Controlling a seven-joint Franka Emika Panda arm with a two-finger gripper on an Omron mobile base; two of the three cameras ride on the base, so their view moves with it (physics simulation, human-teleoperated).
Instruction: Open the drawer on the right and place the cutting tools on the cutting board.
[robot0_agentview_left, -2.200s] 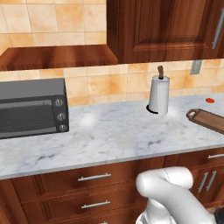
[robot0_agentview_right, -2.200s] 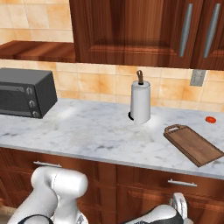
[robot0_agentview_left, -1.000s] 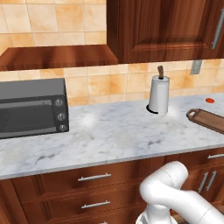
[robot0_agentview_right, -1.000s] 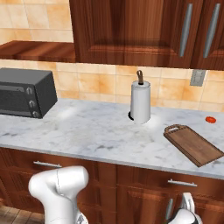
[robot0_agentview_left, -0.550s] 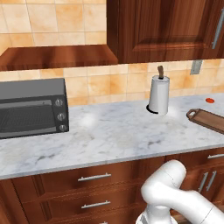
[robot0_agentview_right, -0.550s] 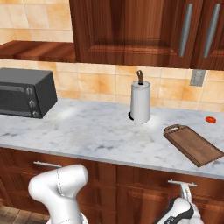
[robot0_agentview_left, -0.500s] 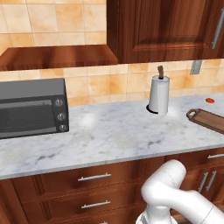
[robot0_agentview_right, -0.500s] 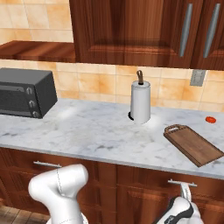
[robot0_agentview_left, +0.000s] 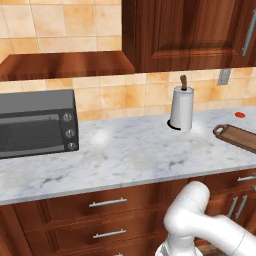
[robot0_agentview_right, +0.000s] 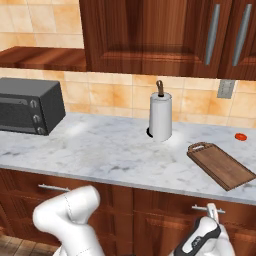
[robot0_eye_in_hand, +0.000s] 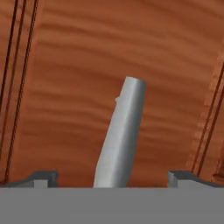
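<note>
Below the marble counter (robot0_agentview_right: 100, 150), gripper (robot0_agentview_right: 214, 212) sits at the right drawer (robot0_agentview_right: 240, 212), fingers straddling its silver handle (robot0_eye_in_hand: 120, 135); jaws apart, one tip (robot0_eye_in_hand: 43, 178) each side of the bar, not yet clamped. Drawer front closed, cutting tools hidden. Cutting board (robot0_agentview_right: 221, 165) lies bare on the counter right of the paper-towel roll (robot0_agentview_right: 160, 119), small red object (robot0_agentview_right: 241, 136) behind it. Toaster oven (robot0_agentview_left: 36, 122) far left
</note>
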